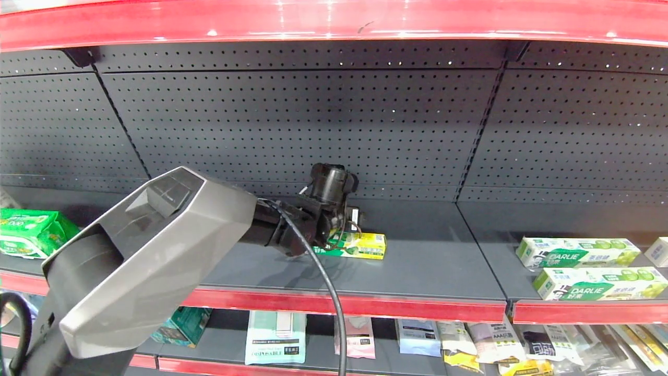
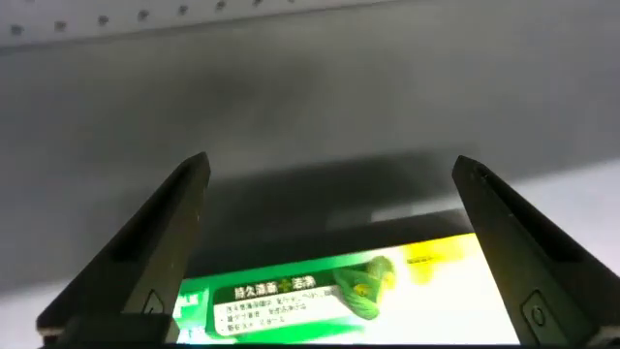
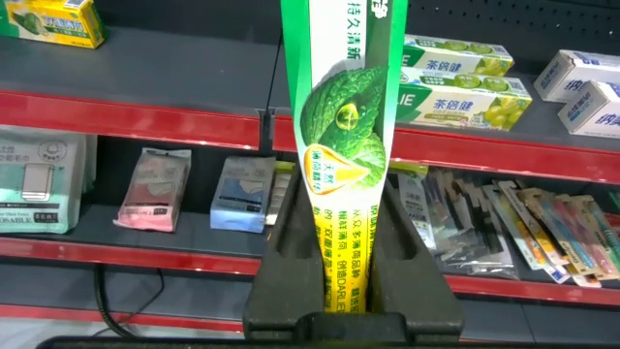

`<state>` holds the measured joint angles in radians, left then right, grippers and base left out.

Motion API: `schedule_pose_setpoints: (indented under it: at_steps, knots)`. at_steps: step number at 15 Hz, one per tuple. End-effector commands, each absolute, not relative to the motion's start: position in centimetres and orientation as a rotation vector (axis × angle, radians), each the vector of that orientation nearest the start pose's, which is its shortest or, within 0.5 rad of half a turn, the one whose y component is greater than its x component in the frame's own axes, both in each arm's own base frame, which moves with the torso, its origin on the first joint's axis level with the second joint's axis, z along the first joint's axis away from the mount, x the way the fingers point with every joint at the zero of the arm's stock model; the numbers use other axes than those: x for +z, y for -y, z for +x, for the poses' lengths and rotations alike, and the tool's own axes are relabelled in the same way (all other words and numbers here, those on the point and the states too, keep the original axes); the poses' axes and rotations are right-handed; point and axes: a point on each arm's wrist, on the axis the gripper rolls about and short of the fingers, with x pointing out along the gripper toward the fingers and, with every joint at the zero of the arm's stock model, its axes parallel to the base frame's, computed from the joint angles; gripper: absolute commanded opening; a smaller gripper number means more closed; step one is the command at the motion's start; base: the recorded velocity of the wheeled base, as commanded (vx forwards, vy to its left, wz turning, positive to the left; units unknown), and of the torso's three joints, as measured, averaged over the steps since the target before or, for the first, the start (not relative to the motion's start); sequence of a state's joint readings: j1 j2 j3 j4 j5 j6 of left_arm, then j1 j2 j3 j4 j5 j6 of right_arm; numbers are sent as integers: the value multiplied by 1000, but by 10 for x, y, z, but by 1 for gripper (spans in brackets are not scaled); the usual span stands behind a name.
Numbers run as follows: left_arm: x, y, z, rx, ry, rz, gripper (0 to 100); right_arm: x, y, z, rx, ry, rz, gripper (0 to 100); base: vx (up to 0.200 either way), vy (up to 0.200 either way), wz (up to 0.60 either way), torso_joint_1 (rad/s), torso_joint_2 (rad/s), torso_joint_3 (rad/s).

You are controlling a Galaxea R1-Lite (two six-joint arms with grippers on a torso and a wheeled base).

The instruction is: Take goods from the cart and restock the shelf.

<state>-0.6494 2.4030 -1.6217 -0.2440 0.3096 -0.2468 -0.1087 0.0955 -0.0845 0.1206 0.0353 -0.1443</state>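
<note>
Now, left gripper point(image 2: 331, 165): claw spread around the green-and-yellow cardboard toothpaste box point(image 1: 365, 246), mid-depth on the dark grey metal shelf point(image 1: 428, 261). You should withdraw straight back, no nudging. Right gripper point(image 3: 344, 194) pinches a matching second box point(image 3: 341, 116).

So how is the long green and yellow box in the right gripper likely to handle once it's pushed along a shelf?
Probably stiff: the green and yellow box juts straight from the right gripper, held at one end, without sagging. Likely light, being a slim carton. Its flat sides suggest it would slide, not roll.
</note>
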Motion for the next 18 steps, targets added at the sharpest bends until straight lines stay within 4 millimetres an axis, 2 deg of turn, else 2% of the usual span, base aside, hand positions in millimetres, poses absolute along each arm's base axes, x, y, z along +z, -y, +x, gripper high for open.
schedule_pose_setpoints:
  at_steps: [1, 10, 18]
  knots:
    - [75, 294, 393, -270, -515, 14, 100, 89, -3, -21, -62, -138, -137, 0, 0, 0, 0, 0, 0, 0]
    - [55, 299, 391, -270, -571, 51, 100, 89, -3, -21, -62, -137, -137, 0, 0, 0, 0, 0, 0, 0]
    - [63, 305, 398, -282, -564, 42, 100, 89, -3, -21, -62, -138, -137, 0, 0, 0, 0, 0, 0, 0]
